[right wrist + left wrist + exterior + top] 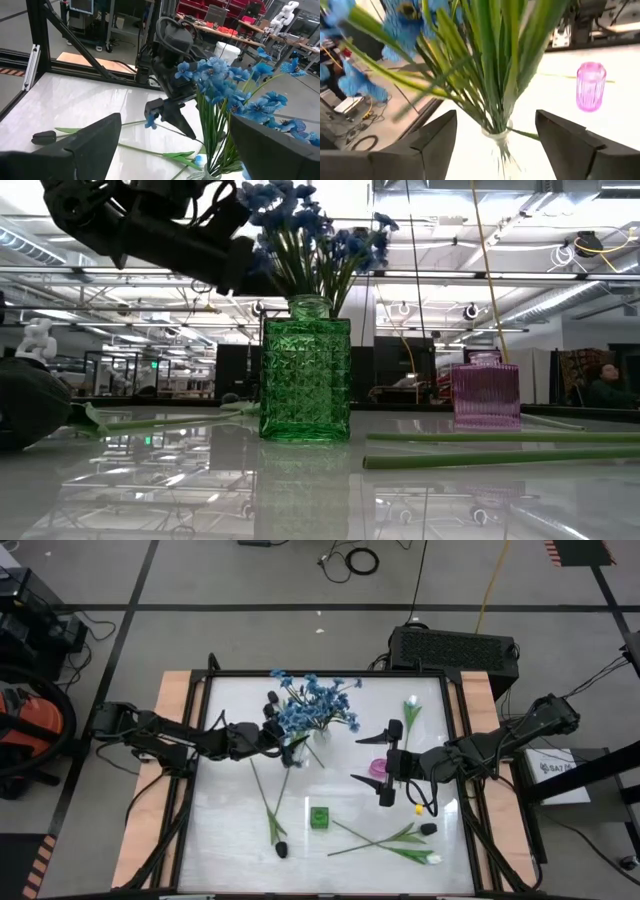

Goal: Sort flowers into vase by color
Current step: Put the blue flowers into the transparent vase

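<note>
Both end effectors point(495, 145) point(170, 150) gape empty; blue flowers point(312, 705) stand upright in the clear vase.

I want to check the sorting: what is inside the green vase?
In the low view, the green vase is empty; the blue flowers stand in the clear vase behind it.

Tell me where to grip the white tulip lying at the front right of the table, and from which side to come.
Take the white tulip by its bare green stem, mid-length, clear of the bud and of the point where it crosses the dark tulip's stem. It lies flat on the table, so come straight down from above, fingers set across the stem. The right hand, open and nearer, likely suits best.
</note>
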Robot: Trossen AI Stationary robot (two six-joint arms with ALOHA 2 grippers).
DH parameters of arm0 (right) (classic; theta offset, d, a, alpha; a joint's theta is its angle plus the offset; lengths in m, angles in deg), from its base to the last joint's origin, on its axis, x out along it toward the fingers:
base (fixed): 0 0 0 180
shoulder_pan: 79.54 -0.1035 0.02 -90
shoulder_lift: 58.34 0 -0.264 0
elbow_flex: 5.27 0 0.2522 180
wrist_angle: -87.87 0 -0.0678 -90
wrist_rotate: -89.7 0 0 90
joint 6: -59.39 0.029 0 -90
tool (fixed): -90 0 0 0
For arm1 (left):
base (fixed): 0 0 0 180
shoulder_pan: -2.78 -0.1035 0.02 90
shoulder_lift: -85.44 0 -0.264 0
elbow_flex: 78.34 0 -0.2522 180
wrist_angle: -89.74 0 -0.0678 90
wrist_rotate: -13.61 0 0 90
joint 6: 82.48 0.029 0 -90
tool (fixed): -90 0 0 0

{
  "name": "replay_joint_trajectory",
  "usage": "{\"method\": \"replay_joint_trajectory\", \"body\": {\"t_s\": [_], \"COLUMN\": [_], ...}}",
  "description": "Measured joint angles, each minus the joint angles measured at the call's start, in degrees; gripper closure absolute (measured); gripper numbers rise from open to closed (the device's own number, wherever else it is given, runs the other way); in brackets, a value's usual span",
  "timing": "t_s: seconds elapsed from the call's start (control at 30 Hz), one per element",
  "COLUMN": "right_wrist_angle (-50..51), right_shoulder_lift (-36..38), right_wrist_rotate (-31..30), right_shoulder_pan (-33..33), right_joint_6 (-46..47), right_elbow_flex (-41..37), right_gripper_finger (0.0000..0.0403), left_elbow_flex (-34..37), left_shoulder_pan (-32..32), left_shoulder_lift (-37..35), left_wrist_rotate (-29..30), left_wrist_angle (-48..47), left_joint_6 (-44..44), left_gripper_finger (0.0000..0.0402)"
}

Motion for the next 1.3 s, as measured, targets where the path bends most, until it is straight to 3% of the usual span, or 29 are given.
{"method": "replay_joint_trajectory", "body": {"t_s": [0.27,0.63,0.83,1.1,1.3], "right_wrist_angle": [1.0,1.1,1.0,0.9,0.9], "right_shoulder_lift": [0.0,0.0,0.0,0.0,0.0], "right_wrist_rotate": [0.0,0.0,0.0,0.0,0.0], "right_shoulder_pan": [0.0,0.0,0.0,0.0,0.0], "right_joint_6": [0.4,0.5,0.5,0.5,0.4], "right_elbow_flex": [0.0,0.0,0.0,0.0,0.0], "right_gripper_finger": [0.004,0.004,0.004,0.004,0.004], "left_elbow_flex": [0.0,0.0,0.3,0.3,0.3], "left_shoulder_pan": [1.2,4.1,4.1,2.4,1.1], "left_shoulder_lift": [-6.3,-17.7,-13.6,-3.3,-0.3], "left_wrist_rotate": [0.0,0.5,-1.4,1.5,1.9], "left_wrist_angle": [-8.3,-15.0,-12.8,5.5,6.9], "left_joint_6": [0.1,-3.0,-4.2,-2.0,-1.5], "left_gripper_finger": [0.0129,0.019,0.0221,0.0272,0.035]}}
